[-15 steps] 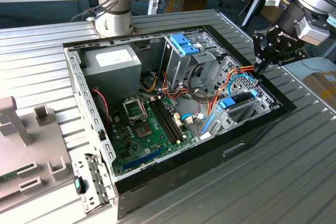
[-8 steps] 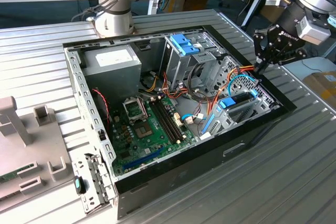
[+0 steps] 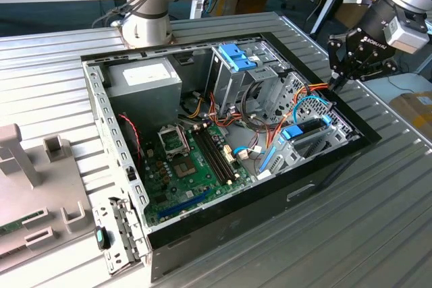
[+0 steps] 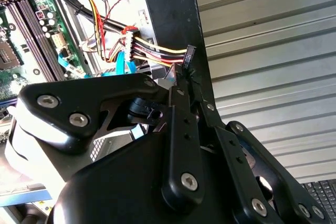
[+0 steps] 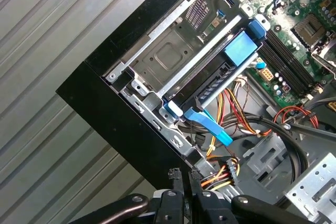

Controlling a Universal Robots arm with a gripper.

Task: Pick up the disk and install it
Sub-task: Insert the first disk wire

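One disk [image 5: 237, 51] | lying in drive bay [image 5: 168, 59] at corner of open case [image 3: 202, 234] | tool [image 3: 335, 83] closed on black connector at end of power cables, at rim | pickup and placing look done; full seating unclear.

My gripper [image 5: 184, 176] is cut off by the picture's edge in the first wrist view. The flat faces of the disk [image 5: 239, 51] are hidden within the drive cage [image 5: 168, 56]. The exterior view's right edge crops my arm [image 3: 405, 5].
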